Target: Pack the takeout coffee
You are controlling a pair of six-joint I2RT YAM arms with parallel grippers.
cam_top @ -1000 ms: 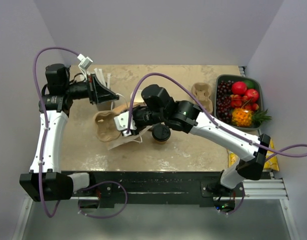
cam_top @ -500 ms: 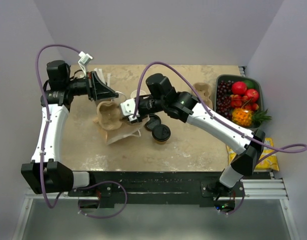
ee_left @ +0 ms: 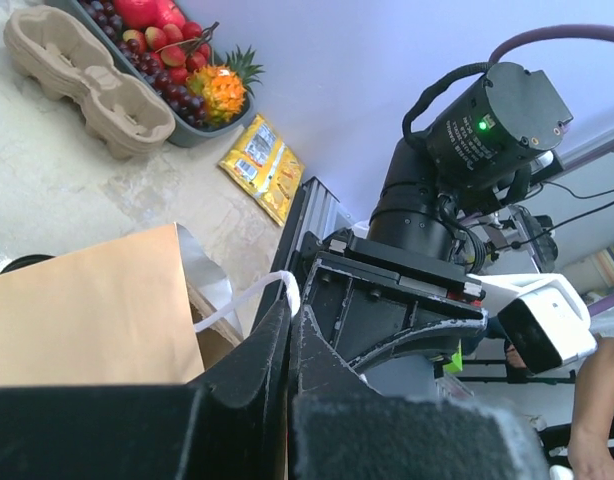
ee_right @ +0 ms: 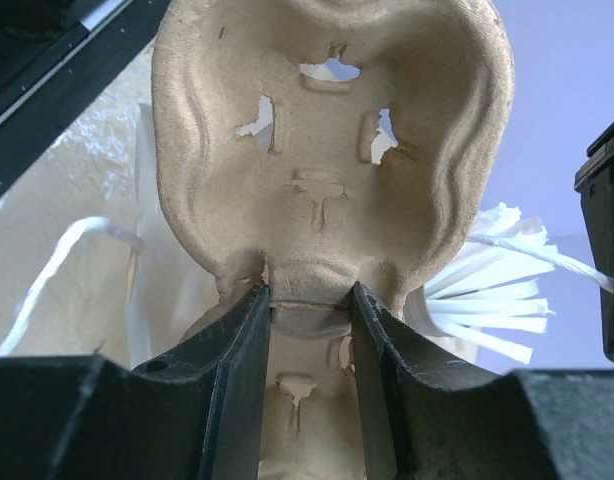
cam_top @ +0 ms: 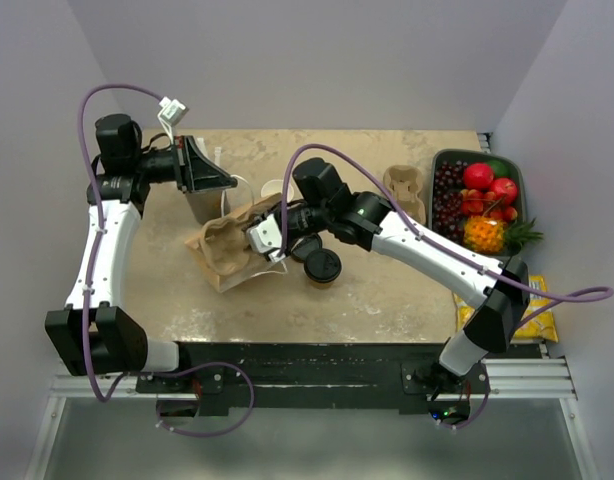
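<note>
in the overhead view we find the coffee cup (cam_top: 323, 266) standing upright on the table (cam_top: 387, 300), black lid up, not yet packed. it sits just beside the right pincer (cam_top: 270, 238), at about four o'clock from it, its long axis straight up. that pincer is clenched on the middle ridge of a pulp cup carrier (cam_top: 222, 250), held over the paper bag (cam_top: 232, 282). the left pincer (cam_top: 227, 184), clamped tight on the bag's white handle (ee_left: 237, 300), lies well apart, at about ten o'clock from the cup. we judge the right arm far nearer for the pick, once it frees the carrier. a dark round thing (cam_top: 305, 245) between pincer and cup may be a second lid.
</note>
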